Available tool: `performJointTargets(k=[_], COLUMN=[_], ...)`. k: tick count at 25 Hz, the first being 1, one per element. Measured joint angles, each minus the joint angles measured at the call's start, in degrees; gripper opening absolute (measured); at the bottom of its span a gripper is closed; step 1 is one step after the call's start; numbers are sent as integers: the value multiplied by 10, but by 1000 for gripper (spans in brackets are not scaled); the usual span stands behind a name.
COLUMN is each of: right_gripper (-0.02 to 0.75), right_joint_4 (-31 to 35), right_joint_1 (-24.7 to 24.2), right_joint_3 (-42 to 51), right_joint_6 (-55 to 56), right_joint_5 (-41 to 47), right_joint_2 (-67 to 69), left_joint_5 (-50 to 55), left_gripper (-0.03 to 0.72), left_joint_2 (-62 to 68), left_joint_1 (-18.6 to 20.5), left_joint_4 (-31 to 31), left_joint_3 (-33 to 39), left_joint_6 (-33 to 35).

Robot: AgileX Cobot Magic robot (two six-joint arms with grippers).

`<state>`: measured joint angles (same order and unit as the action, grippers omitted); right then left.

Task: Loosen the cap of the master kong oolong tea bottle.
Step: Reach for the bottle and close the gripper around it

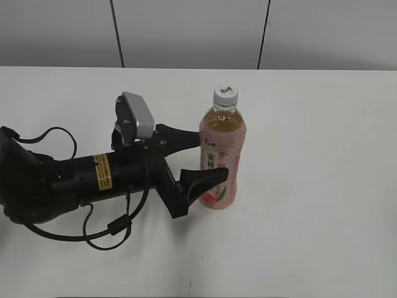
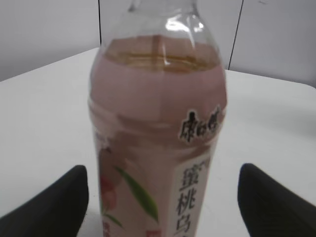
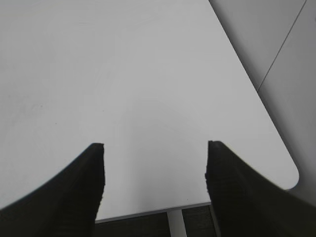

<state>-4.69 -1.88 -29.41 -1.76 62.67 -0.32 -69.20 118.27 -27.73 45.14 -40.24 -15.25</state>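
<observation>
The master kong oolong tea bottle (image 1: 221, 158) stands upright on the white table, clear with amber tea and a pink peach label. Its white ribbed cap (image 1: 226, 95) is on top. My left gripper (image 1: 208, 158) is open, its two black fingers on either side of the bottle's lower body, with gaps to the bottle. In the left wrist view the bottle (image 2: 158, 128) fills the middle between the fingers of the left gripper (image 2: 163, 197); the cap is cut off at the top. My right gripper (image 3: 155, 165) is open and empty over bare table; it is out of the exterior view.
The white table (image 1: 310, 217) runs to a grey panelled wall (image 1: 186, 31) at the back. In the right wrist view the table's rounded corner (image 3: 291, 173) and front edge lie close below the fingers.
</observation>
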Motion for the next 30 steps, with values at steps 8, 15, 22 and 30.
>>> performJointTargets(k=[8,15,22,30], right_gripper=[460,459,459,459], right_joint_4=[2,2,2,32], right_joint_1=[0,0,0,0], right_joint_3=[0,0,0,-6], right_joint_6=[0,0,0,-16], right_joint_5=[0,0,0,-3], right_joint_2=[0,0,0,15], left_joint_5=[-1,-1,-1,0], left_gripper=[553,553,440,406], left_joint_2=[18,41,41,41], left_joint_1=[-8,-25,-25,-25], left_joint_4=[-1,-9,-17,-16], left_joint_3=[-35,-72,-76,-76], left_joint_6=[-24,-26,-26,-25])
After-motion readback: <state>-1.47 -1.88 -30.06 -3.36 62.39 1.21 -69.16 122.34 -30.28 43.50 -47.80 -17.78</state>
